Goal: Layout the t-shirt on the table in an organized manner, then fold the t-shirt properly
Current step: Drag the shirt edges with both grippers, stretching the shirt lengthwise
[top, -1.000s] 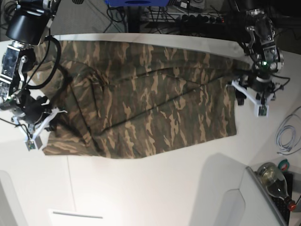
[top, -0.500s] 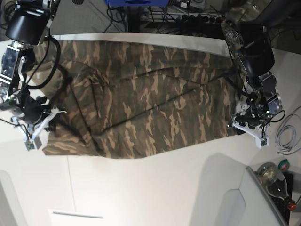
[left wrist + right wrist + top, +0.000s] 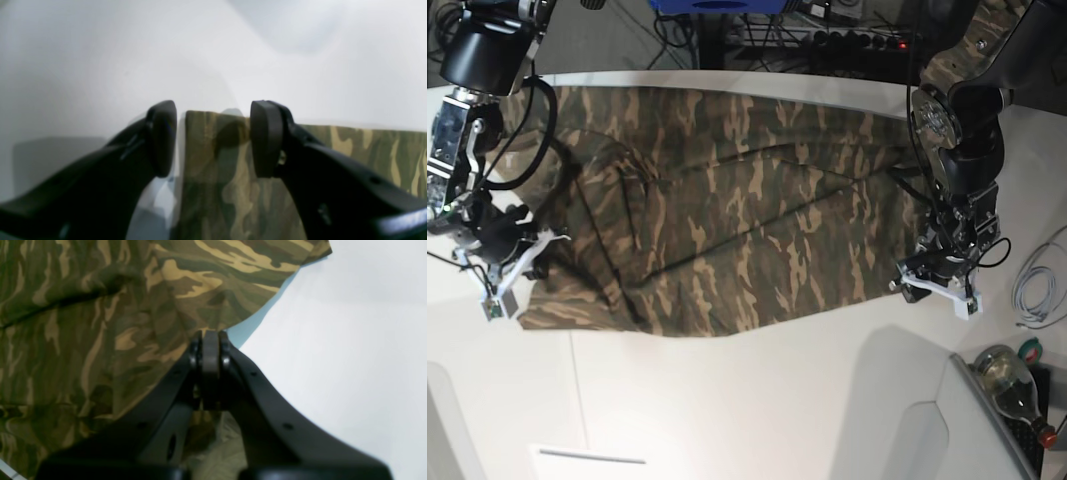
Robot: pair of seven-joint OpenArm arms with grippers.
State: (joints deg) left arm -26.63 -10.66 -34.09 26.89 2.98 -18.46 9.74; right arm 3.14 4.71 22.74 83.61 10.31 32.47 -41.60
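The camouflage t-shirt (image 3: 747, 220) lies spread across the white table (image 3: 757, 400), with some creases near its left side. My left gripper (image 3: 935, 290) stands at the shirt's near right corner. In the left wrist view this gripper (image 3: 213, 136) is open, low over the table, with the t-shirt (image 3: 217, 186) corner lying between its black pads (image 3: 263, 140) and nothing pinched. My right gripper (image 3: 512, 275) is at the shirt's near left corner. In the right wrist view that gripper (image 3: 210, 340) is shut on the edge of the t-shirt (image 3: 100, 323).
A white cable (image 3: 1037, 285) lies on the table at the right edge. A glass bottle (image 3: 1012, 385) sits at the lower right behind a raised white panel (image 3: 907, 420). Cables and a power strip (image 3: 857, 40) run behind the table's far edge.
My left arm has swung from the shirt's right side edge down toward its near right corner, still open. The right arm and the shirt have not moved.
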